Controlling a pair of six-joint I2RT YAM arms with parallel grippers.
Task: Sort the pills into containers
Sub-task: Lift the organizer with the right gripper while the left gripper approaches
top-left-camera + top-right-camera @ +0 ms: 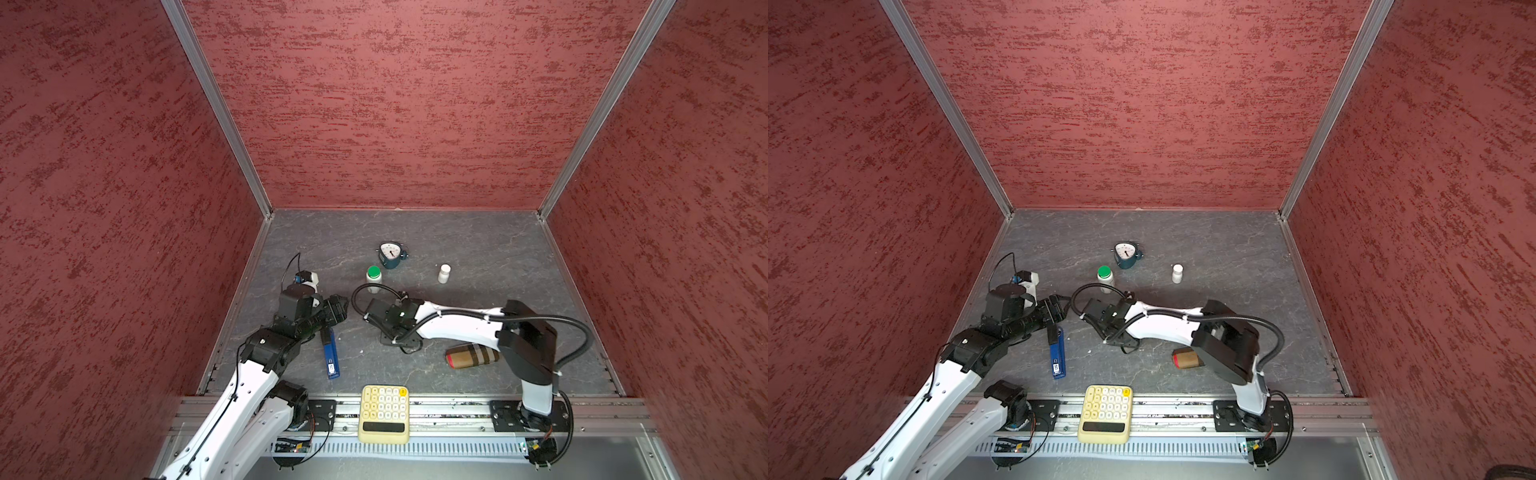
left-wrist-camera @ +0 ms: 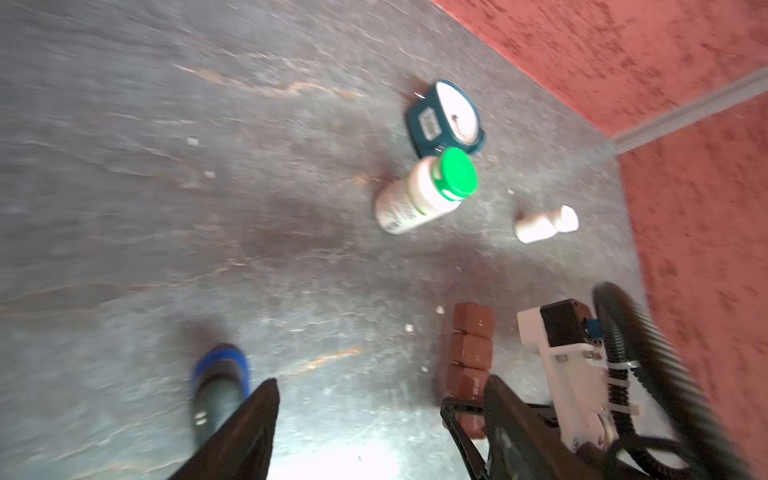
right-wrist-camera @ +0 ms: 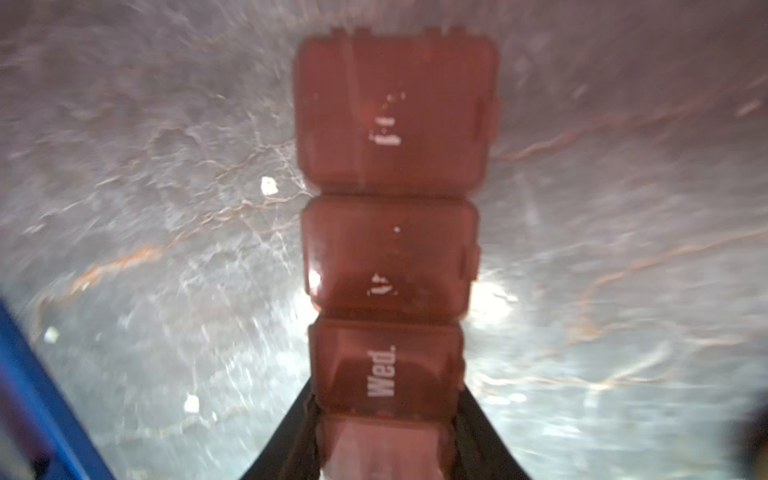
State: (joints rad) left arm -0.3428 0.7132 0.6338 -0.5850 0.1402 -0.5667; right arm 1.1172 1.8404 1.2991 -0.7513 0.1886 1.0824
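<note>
Strip (image 3: pixel 388 249) at table (image 1: pixel 478 249) centre, well apart from walls (image 1: pixel 415 104); right gripper (image 3: pixel 384 415) clamps one end; left gripper (image 2: pixel 382 386) jaws wide, empty, near stapler (image 1: pixel 330 353).

Containers (image 3: pixel 388 124): smooth, glossy, translucent brown plastic with worn white print. Bench (image 1: pixel 478 245): matt grey, stone-veined sheet. Walls (image 1: pixel 395 104): rough red plaster-like texture. Corner rails (image 1: pixel 217 104): brushed metal. Calculator (image 1: pixel 384 435): matt cream plastic. Green bottle cap (image 2: pixel 457 174): glossy plastic.
</note>
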